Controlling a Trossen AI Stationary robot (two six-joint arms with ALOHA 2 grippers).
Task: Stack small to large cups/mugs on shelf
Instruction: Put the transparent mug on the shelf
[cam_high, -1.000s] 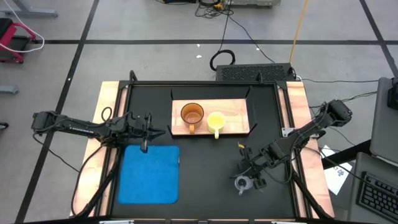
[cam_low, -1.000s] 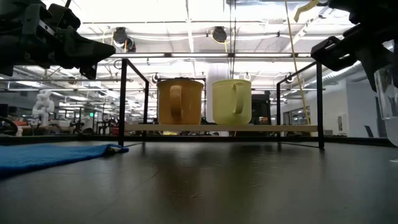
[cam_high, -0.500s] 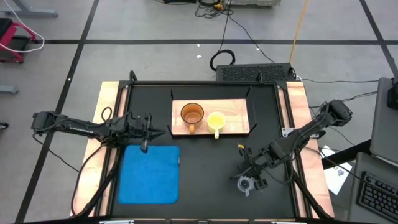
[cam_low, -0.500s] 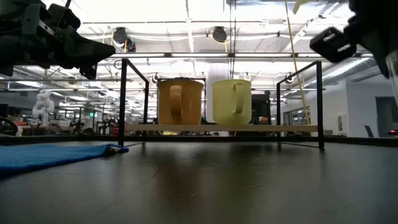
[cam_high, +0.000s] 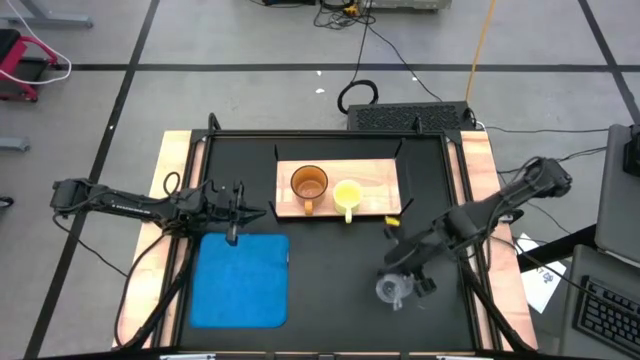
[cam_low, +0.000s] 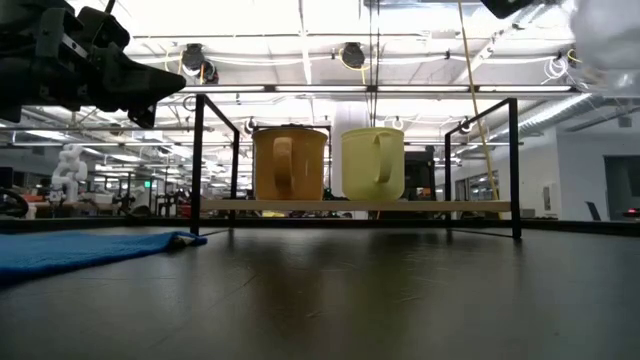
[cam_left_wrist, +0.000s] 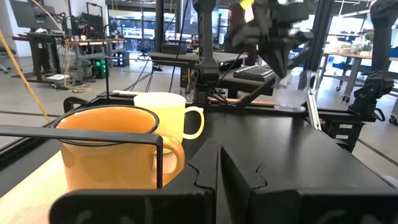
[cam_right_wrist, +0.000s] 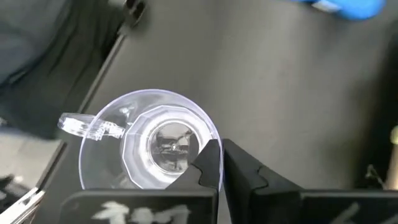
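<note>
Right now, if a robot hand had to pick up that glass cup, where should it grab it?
By the rim, from above, one finger inside, one outside, away from the handle. The glass cup is mouth-up, so its wall is free there. The right gripper holds it so; the left gripper waits by the mat.

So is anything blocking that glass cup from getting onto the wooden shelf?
Nothing visible does. The right hand holds the glass cup above bare black table. The shelf has free board right of the yellow mug; the orange mug sits left of it.
</note>
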